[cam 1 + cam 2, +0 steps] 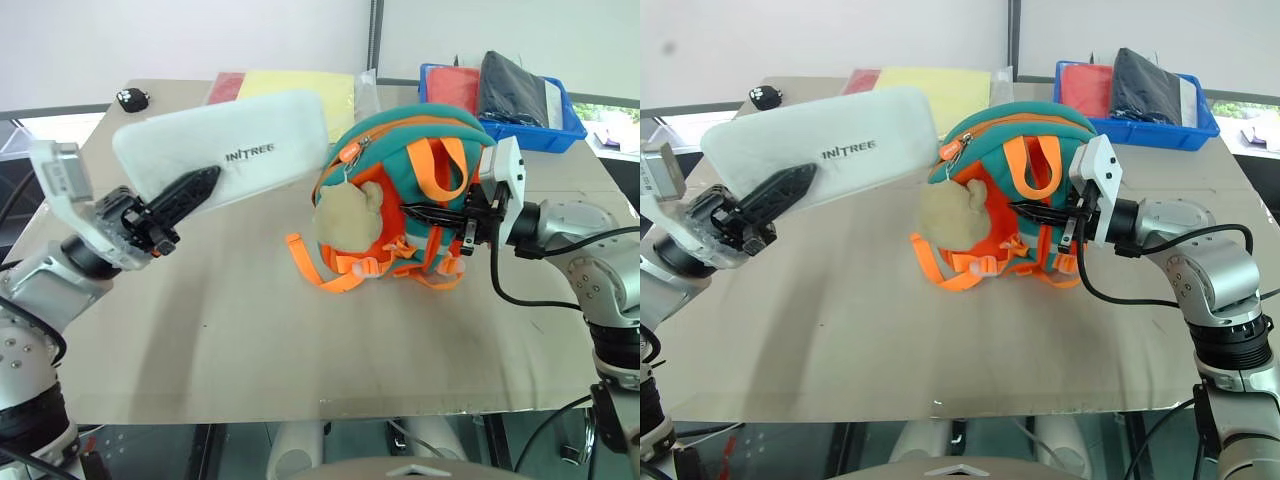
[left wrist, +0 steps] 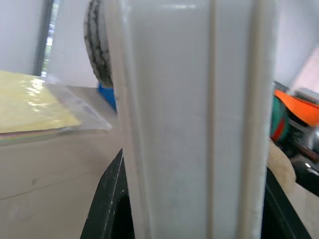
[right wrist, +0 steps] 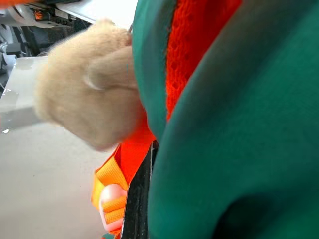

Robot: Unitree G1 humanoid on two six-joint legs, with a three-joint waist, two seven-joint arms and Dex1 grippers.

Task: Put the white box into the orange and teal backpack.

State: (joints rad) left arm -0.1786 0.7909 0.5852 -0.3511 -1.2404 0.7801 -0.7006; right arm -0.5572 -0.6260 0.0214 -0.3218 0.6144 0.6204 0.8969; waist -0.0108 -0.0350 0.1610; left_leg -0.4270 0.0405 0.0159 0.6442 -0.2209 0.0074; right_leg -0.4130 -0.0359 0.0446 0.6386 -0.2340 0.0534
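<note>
- Looking from the left eye view: the left gripper (image 1: 180,205) has its two black fingers clamped on one end of the flat white rectangular box with rounded corners and dark lettering (image 1: 235,145), holding it clear above the beige table (image 1: 230,330); the box runs up and away from the fingers, its far end close to the top of the small orange and teal fabric backpack (image 1: 405,200).
- The backpack stands upright on the table, directly off the right gripper (image 1: 440,213), whose thin black fingers are closed together and pressed into the fabric beside an orange strap (image 1: 452,160); a beige plush toy (image 1: 345,215) hangs on the side of the bag away from that gripper.
- Beyond the held box lies a clear plastic sleeve with yellow and red sheets (image 1: 300,88); beyond the right gripper sits a blue plastic bin holding red and dark items (image 1: 560,130). A small black object (image 1: 130,98) lies near the table's far corner.
- Right eye view: the same layout; a gap shows between the box's far end and the backpack's zipper.
- Left wrist view: the box's white edge rises between the two black fingers (image 2: 107,199), gripped on both sides.
- Right wrist view: a black finger (image 3: 139,199) lies against teal cloth, with the plush toy just ahead.
</note>
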